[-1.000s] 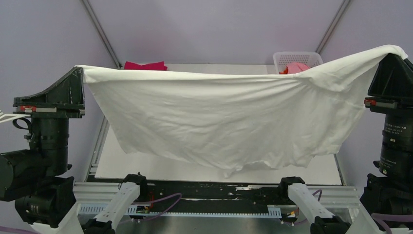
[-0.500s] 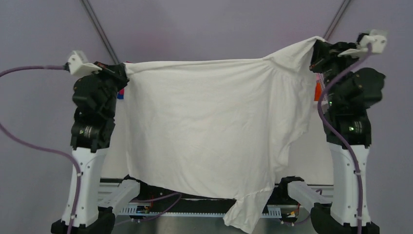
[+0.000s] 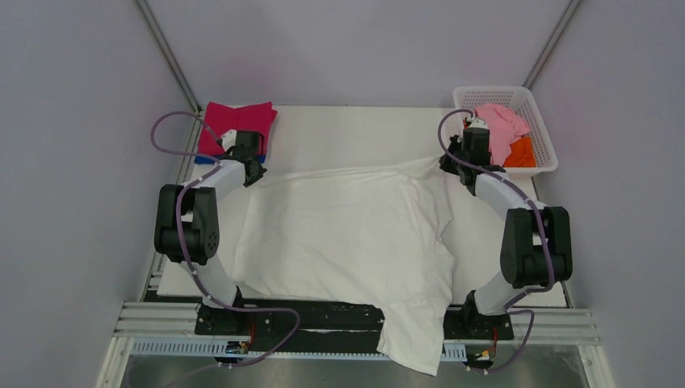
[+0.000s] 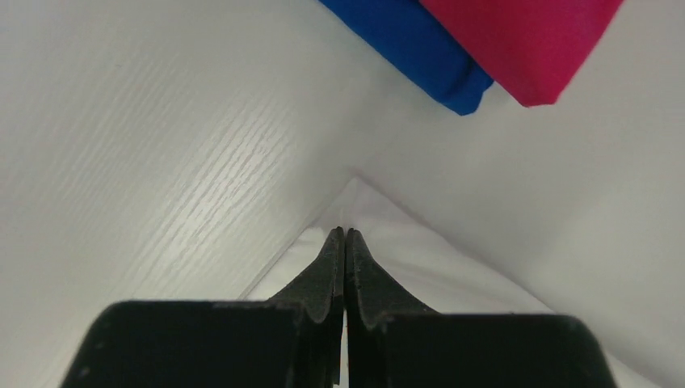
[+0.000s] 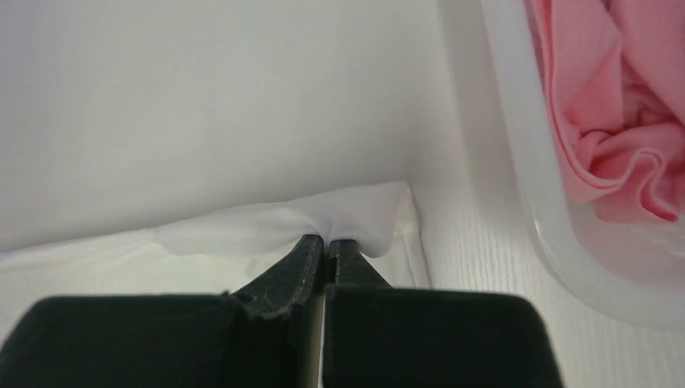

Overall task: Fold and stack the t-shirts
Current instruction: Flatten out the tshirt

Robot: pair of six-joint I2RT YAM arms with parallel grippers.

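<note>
Top external view: we list one white t-shirt (image 3: pixel 347 234) spread out on the table (image 3: pixel 347 129), its near end hanging over the table's near edge. The left gripper (image 3: pixel 252 174) sits at the shirt's far-left corner and the right gripper (image 3: pixel 447 164) at its far-right corner, both low on the cloth. Just beyond the far-left corner lies a folded magenta t-shirt (image 3: pixel 242 117). Beyond the far-right corner stands a white lattice basket (image 3: pixel 517 95) holding a pale pink t-shirt (image 3: pixel 501 125) and an orange t-shirt (image 3: pixel 521 152). Left wrist view: we record the left gripper (image 4: pixel 345 234) with its fingers pressed together on a peaked corner of the white t-shirt (image 4: pixel 420 259). Past that corner the magenta t-shirt (image 4: pixel 525 40) rests on a folded blue t-shirt (image 4: pixel 412 48). Right wrist view: we record the right gripper (image 5: pixel 325 241) pinched tight on a bunched edge of the white t-shirt (image 5: pixel 266 226). The basket (image 5: pixel 517 162) with the pale pink t-shirt (image 5: pixel 614 121) is just beside that edge.
</note>
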